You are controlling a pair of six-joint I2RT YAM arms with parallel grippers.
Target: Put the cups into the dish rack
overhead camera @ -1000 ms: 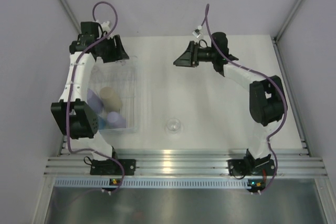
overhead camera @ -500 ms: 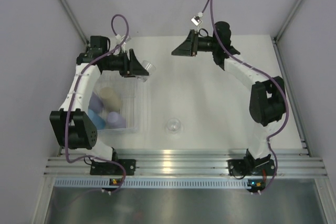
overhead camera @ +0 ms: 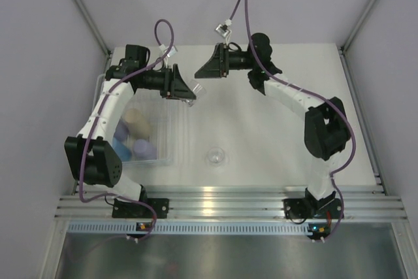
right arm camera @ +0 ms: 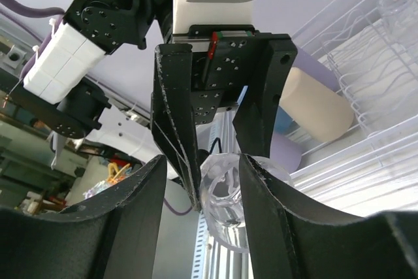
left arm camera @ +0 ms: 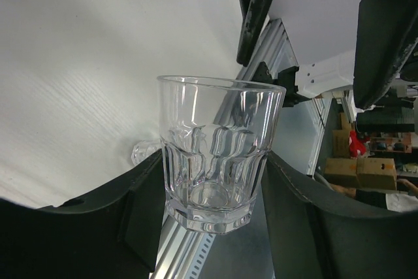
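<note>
My left gripper point(overhead camera: 185, 88) is shut on a clear cup point(overhead camera: 191, 91) and holds it in the air just right of the dish rack's point(overhead camera: 171, 136) far end. In the left wrist view the cup point(left arm camera: 219, 151) stands between my fingers point(left arm camera: 140, 213). My right gripper point(overhead camera: 201, 75) is open and faces the left one closely. In the right wrist view its fingers point(right arm camera: 140, 217) flank the held cup point(right arm camera: 228, 210); the left one is clear of it. The rack holds a beige cup point(overhead camera: 138, 121), a lavender cup point(overhead camera: 144, 147) and a blue cup point(overhead camera: 120, 145). A second clear cup point(overhead camera: 215, 157) stands on the table.
The right wrist view shows a clear cup point(right arm camera: 400, 3) in the rack's far part point(right arm camera: 366, 76). The white table point(overhead camera: 274, 135) is walled at left, right and back. An aluminium rail point(overhead camera: 222, 204) with both arm bases runs along the near edge.
My left gripper has moved right from the rack's far end with the clear cup in it. My right gripper has swung left to meet it.
</note>
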